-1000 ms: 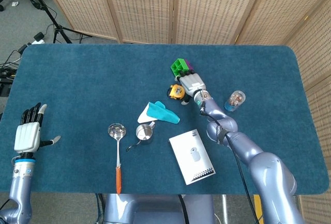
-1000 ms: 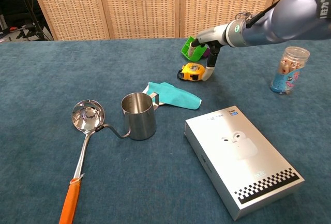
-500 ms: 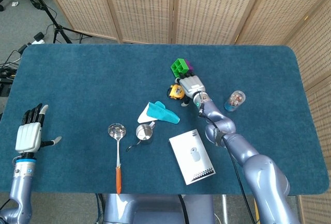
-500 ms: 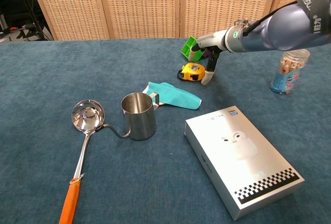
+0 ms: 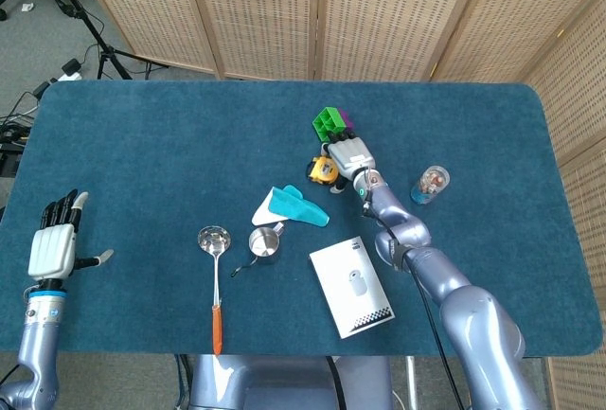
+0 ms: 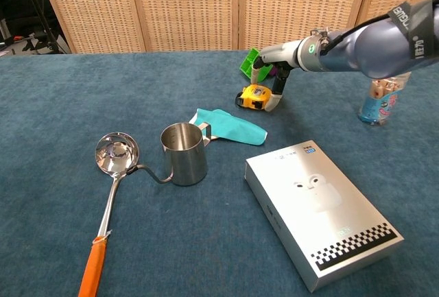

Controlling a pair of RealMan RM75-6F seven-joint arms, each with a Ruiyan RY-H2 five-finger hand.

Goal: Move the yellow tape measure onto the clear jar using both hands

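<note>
The yellow tape measure (image 5: 323,169) is hemmed in: the green block (image 5: 329,123) sits close at its 12 o'clock, the right hand (image 5: 348,156) touches it at 3 o'clock, and the teal cloth (image 5: 294,205) lies near at 7 o'clock. Bare worktop (image 5: 170,145) opens toward 9 o'clock. Between it and the clear jar (image 5: 430,184), only the right arm crosses the blue surface.

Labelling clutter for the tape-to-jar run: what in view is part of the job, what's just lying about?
Job: yellow tape measure; clear jar; right robot hand, at the tape; left robot hand, far off at the table edge.

Lying about: green block, teal cloth, steel pitcher, ladle, white box.
</note>
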